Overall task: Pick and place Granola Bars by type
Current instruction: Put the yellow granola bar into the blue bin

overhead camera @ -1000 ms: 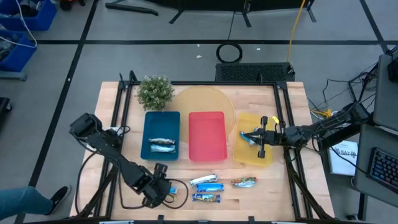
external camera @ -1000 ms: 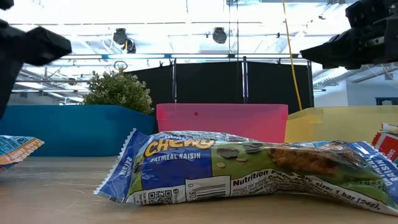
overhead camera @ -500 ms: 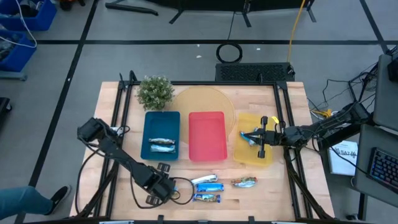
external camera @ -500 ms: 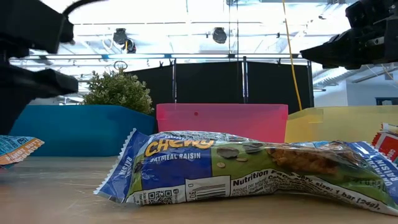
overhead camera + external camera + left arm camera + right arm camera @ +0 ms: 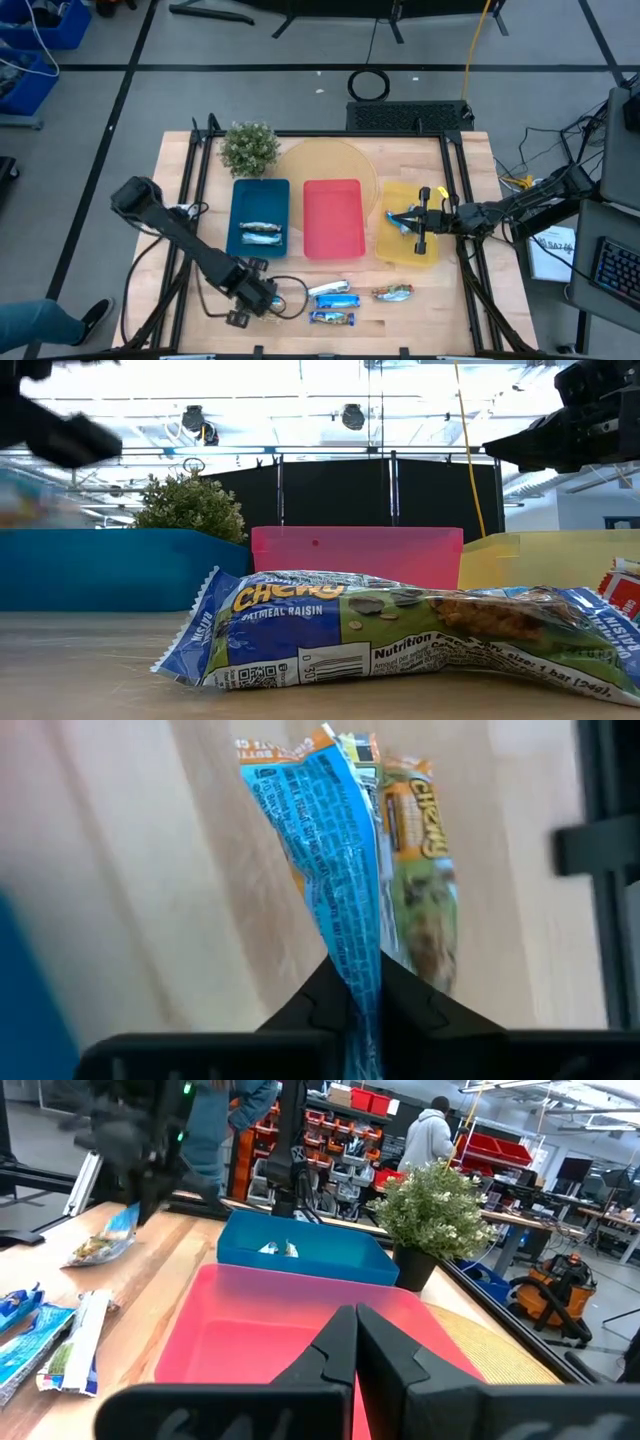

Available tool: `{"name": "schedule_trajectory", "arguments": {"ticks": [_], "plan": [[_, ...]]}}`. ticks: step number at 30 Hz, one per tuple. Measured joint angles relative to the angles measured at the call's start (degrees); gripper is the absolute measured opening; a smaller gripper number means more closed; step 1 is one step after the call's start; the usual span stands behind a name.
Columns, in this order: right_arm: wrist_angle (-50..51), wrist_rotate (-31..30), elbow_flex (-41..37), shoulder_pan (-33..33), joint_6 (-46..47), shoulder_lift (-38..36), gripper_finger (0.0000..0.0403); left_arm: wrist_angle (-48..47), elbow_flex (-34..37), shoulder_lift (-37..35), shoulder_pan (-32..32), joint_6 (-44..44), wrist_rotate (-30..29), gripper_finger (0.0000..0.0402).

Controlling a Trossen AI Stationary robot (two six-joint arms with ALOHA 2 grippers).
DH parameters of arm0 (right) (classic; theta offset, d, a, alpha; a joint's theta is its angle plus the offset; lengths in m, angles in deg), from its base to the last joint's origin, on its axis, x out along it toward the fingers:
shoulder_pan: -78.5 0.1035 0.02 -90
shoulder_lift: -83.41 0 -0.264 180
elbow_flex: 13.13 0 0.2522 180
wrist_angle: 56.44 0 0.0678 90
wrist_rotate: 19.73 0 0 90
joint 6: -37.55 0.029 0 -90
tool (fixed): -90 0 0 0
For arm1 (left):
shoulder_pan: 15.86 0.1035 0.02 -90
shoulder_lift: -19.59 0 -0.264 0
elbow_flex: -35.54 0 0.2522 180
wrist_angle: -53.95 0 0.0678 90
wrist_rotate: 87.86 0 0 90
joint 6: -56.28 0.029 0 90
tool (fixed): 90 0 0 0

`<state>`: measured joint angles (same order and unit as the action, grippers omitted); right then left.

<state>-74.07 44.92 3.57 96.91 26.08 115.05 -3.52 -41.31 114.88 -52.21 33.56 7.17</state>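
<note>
Left gripper (image 5: 268, 297) lifts a granola bar off the table's near edge, its fingers pinched on one end of the wrapper.

Nearest the front edge, three bars (image 5: 332, 295) lie loose on the wood, just right of that gripper. The held bar (image 5: 352, 870), blue and orange, hangs clear of the table from the closed fingertips. Just beyond stand three trays: the blue tray (image 5: 245, 195) with two bars inside, the red tray (image 5: 333, 190) bare, and the yellow tray (image 5: 433, 255) with one bar. The right gripper (image 5: 421, 221) hovers over the yellow tray, fingers together and holding nothing. A good carry would probably go slowly, since a pinch on the wrapper's edge may slip.
</note>
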Motion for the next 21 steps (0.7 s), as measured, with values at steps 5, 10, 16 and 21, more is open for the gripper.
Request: {"name": "schedule_trajectory", "arguments": {"ticks": [5, 10, 16, 21], "plan": [[-0.11, 0.0, 0.0, -0.01, -0.94, -0.02, 0.0, -10.93, -0.92, -11.75, 0.32, 1.39, -8.16, 0.0033], [-0.04, 0.0, 0.0, -0.02, -1.74, -0.02, 0.0, -17.9, -0.74, -23.06, 5.18, 3.19, -23.23, 0.0022], [-0.4, 0.0, 0.0, -0.02, -1.77, -0.02, 0.0, -20.92, 1.66, -26.75, 20.15, 11.91, -23.43, 0.0026], [-0.5, 0.0, 0.0, -0.02, -1.24, 0.0, 0.0, -17.78, 5.25, -24.13, 31.85, 21.04, -16.17, 0.002]]}}
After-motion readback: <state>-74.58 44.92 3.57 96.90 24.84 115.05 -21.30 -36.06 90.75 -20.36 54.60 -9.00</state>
